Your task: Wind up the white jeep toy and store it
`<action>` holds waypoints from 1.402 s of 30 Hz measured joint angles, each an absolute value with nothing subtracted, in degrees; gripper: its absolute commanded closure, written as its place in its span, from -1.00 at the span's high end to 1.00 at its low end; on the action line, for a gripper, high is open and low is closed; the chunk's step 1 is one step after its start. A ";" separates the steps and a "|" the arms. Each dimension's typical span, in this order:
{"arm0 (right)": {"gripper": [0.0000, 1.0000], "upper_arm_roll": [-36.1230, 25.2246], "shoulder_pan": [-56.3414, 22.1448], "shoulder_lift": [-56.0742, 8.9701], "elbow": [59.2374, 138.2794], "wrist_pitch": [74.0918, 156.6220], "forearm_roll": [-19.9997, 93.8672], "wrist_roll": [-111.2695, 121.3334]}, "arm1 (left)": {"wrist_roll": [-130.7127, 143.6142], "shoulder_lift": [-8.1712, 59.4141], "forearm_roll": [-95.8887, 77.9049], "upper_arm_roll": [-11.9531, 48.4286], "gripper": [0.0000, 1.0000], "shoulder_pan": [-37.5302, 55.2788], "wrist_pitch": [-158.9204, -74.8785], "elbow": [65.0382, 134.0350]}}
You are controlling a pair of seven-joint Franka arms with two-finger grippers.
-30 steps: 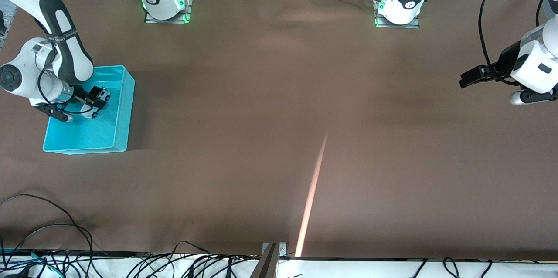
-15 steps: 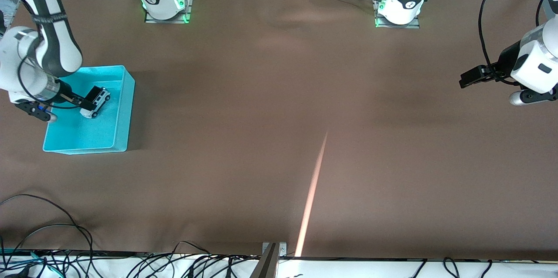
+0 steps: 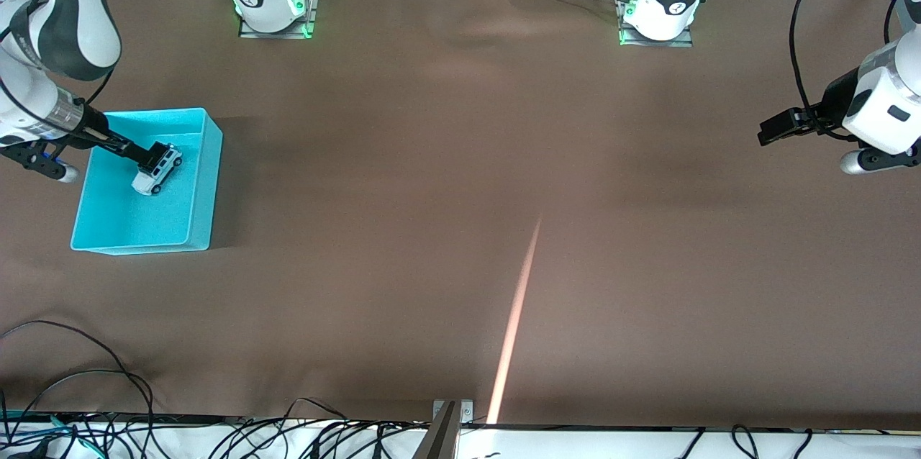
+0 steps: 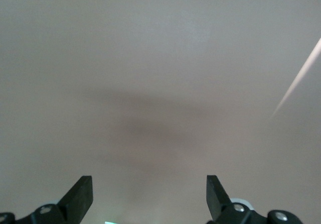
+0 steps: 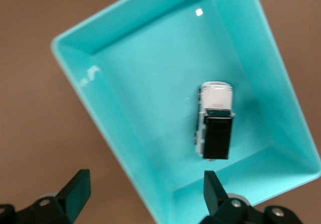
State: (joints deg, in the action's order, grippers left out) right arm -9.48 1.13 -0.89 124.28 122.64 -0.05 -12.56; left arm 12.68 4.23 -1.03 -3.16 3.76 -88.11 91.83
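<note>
The white jeep toy with its black roof lies on the floor of the cyan bin at the right arm's end of the table. My right gripper hangs open above the bin, lifted off the jeep, with nothing between its fingers. In the right wrist view the jeep sits apart from the right gripper, inside the bin. My left gripper waits open and empty over bare cloth at the left arm's end of the table. The left wrist view shows the left gripper holding nothing.
Brown cloth covers the table. A bright streak of light runs toward the front edge. Black cables lie along that edge, beside a metal bracket. The two arm bases stand on plates at the back.
The right gripper let go of the jeep, rose and drew back toward the right arm's end of the table. The jeep stays in the bin. The left arm has not moved.
</note>
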 measured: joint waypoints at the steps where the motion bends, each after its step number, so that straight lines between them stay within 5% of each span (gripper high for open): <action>1: 1.00 -8.61 1.07 -0.52 123.77 121.39 -0.05 -12.89 | 12.68 4.23 -1.03 -3.16 1.00 3.76 -88.11 91.84; 23: 1.00 1.63 0.60 0.88 99.33 93.31 0.03 -13.82 | 12.68 4.27 -1.03 -3.16 1.00 3.76 -87.99 91.99; 42: 1.00 2.39 0.65 -2.26 93.84 91.03 0.06 -13.81 | 12.68 4.28 -1.03 -3.16 1.00 3.76 -87.94 92.04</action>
State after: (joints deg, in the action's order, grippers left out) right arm 2.39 0.65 -2.26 93.84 91.03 0.06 -13.81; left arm 12.68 4.28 -1.03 -3.16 3.76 -87.94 92.04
